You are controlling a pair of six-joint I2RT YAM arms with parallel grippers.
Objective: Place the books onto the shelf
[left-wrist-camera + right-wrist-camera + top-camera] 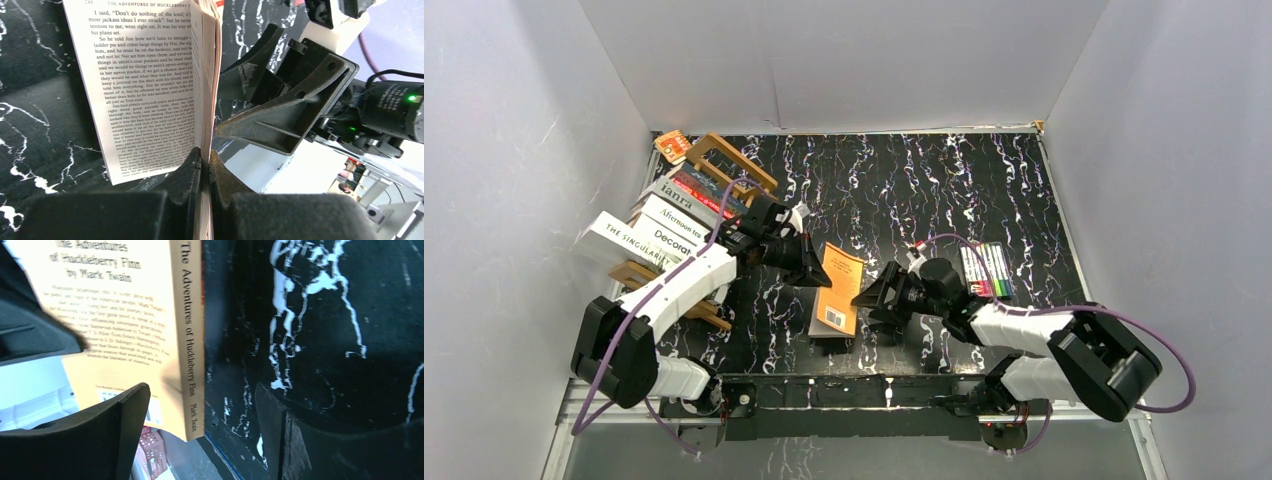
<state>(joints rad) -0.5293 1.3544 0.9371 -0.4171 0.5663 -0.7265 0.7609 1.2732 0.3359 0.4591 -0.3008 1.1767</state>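
Observation:
An orange paperback (841,288) is raised off the black mat on its edge, and my left gripper (817,272) is shut on it. In the left wrist view the jaws (206,161) pinch a thin sheaf of pages, and a printed page (145,80) fans open to the left. My right gripper (877,300) stands open just right of the book. In the right wrist view its fingers (125,410) straddle the lower end of the spine (192,340) without touching it. Several other books (669,215) lean in a row on the wooden shelf (736,160) at the far left.
A pack of coloured markers (986,268) lies right of the right gripper. A small orange card (672,146) sits at the back left corner beside the shelf. White walls enclose the mat on three sides. The right arm's wrist (390,107) shows close behind the book.

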